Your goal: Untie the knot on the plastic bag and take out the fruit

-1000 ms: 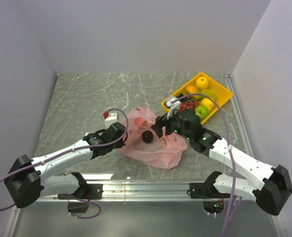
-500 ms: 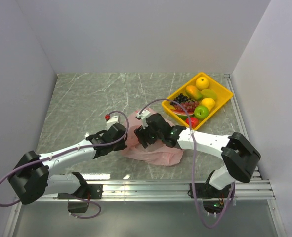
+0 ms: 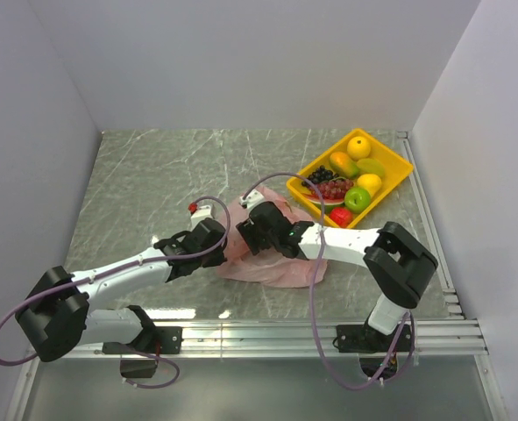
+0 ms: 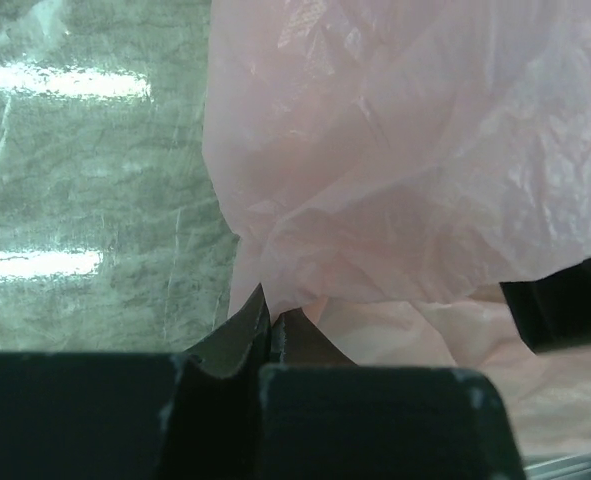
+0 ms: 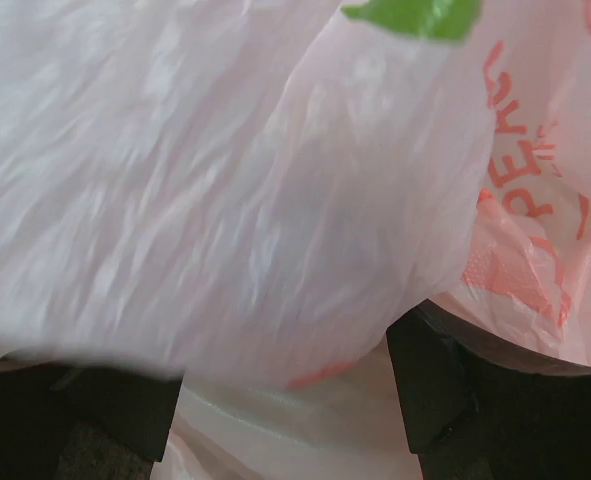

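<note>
The pink plastic bag (image 3: 280,263) lies crumpled at mid-table, and it covers the right part of the left wrist view (image 4: 405,160) and fills the right wrist view (image 5: 225,200). My left gripper (image 3: 216,248) is shut on a fold at the bag's left edge (image 4: 270,318). Over the bag's left half my right gripper (image 3: 251,235) stands open. Its fingers (image 5: 430,390) are wide apart with loose plastic bulging between them. No knot shows. Fruit lies in the yellow tray (image 3: 402,168): an orange citrus (image 3: 358,145), a green apple (image 3: 357,198) and a mango (image 3: 342,163).
The tray sits at the back right and also holds grape bunches (image 3: 329,182) and a small red fruit (image 3: 340,216). White walls close in the left, back and right. The right arm's elbow (image 3: 399,259) is raised high to the right of the bag.
My right arm has swung left across the bag, and its gripper now covers the dark plum seen a second ago. The bag has bunched smaller. The left gripper keeps its hold.
</note>
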